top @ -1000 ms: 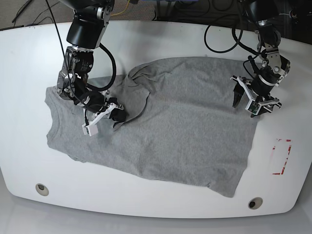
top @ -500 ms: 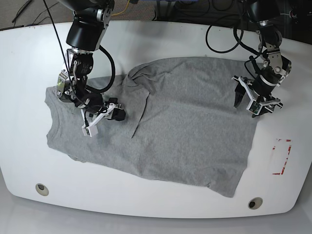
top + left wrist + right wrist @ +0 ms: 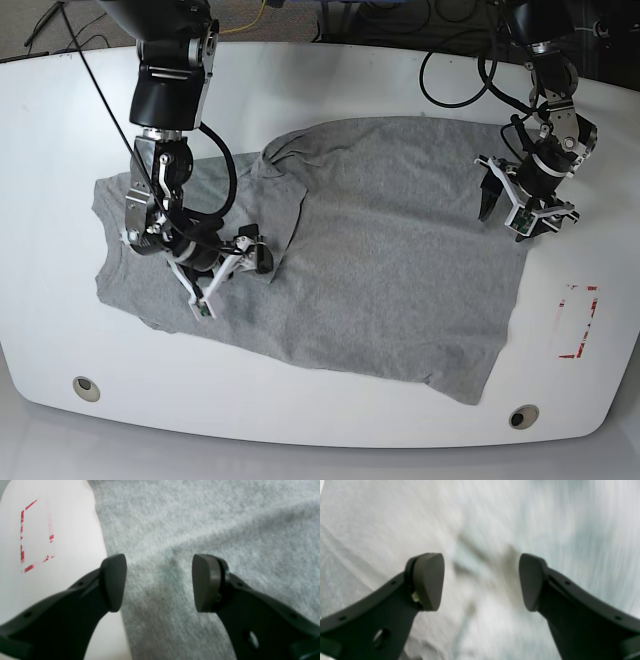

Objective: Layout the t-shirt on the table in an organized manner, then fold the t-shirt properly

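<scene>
I work in what looks like a robotics lab or test cell, not a home. My two arms are mounted at the far edge of a large glossy white table with rounded corners, and black cables loop from my right-of-frame arm near the top of the base view. More cables, one yellow, trail across the grey carpeted floor along the top edge of the frame. A red rectangular outline is marked on the tabletop at the right, and two small round holes sit near the bottom corners. The heather-grey t-shirt spread across the table is the only household thing here.
</scene>
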